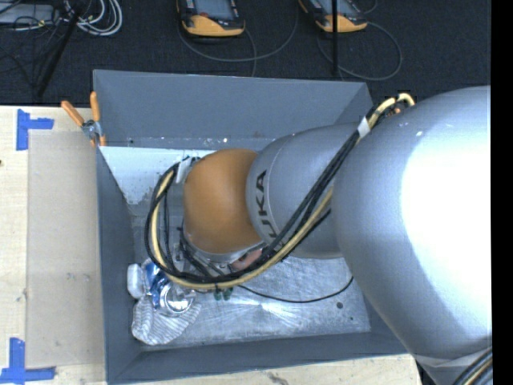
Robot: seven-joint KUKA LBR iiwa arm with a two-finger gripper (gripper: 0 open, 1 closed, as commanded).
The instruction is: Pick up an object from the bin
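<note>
Part of my gripper's dark body shows low in the bin's front left area, under the arm's wrist. Just to its left and in front lies a crushed clear plastic bottle with a white cap and a blue label, close against the gripper. A crumpled grey-white mesh cloth lies in the front left corner, partly under the bottle. A small pinkish thing peeks out from beneath the arm to the gripper's right.
The arm with its orange wrist cover and looped cables hides the middle and right of the bin. A thin black cable lies across the floor at the front right. The bin's left and front walls stand close to the bottle and cloth.
</note>
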